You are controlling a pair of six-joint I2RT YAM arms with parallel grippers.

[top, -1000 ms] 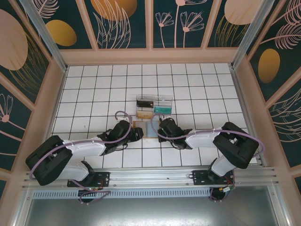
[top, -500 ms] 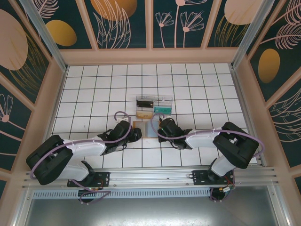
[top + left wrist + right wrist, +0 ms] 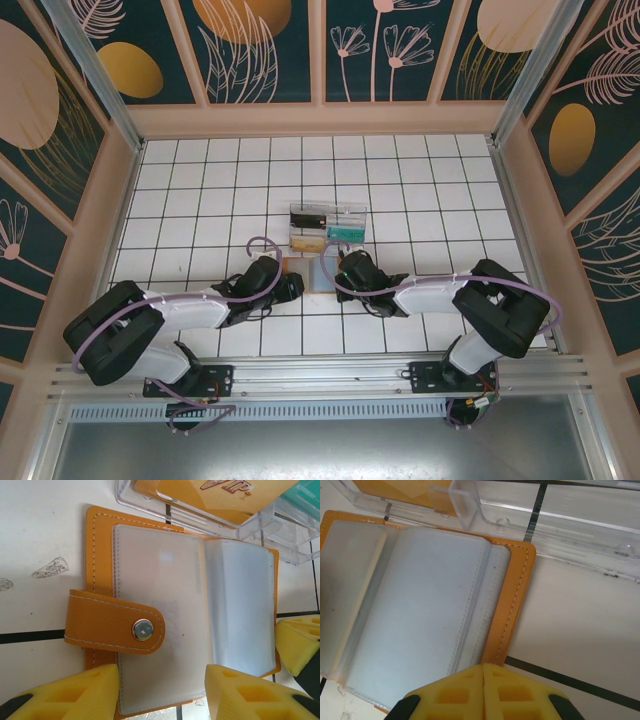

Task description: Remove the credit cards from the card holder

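Observation:
The card holder (image 3: 314, 272) lies open on the tiles, tan-orange with pale blue-grey pocket panels (image 3: 165, 605). Its snap strap (image 3: 112, 628) is folded over the left panel. My left gripper (image 3: 162, 692) is open, one yellow finger on each side of the left panel's near edge. My right gripper (image 3: 483, 690) is shut, and its tips sit at the holder's orange right edge (image 3: 512, 600) with nothing between them. A gold card (image 3: 220, 495) and a teal card (image 3: 300, 500) lie in the clear tray. I cannot make out any card in the pockets.
The clear compartmented tray (image 3: 328, 225) stands just beyond the holder, its wall (image 3: 550, 517) almost touching the holder's far edge. A dark card (image 3: 308, 216) lies in the tray's left compartment. The right gripper's yellow finger (image 3: 297, 645) shows at the holder's right side.
The left arm has shifted slightly, its gripper sinking a little towards the table. The holder and the right arm have stayed put.

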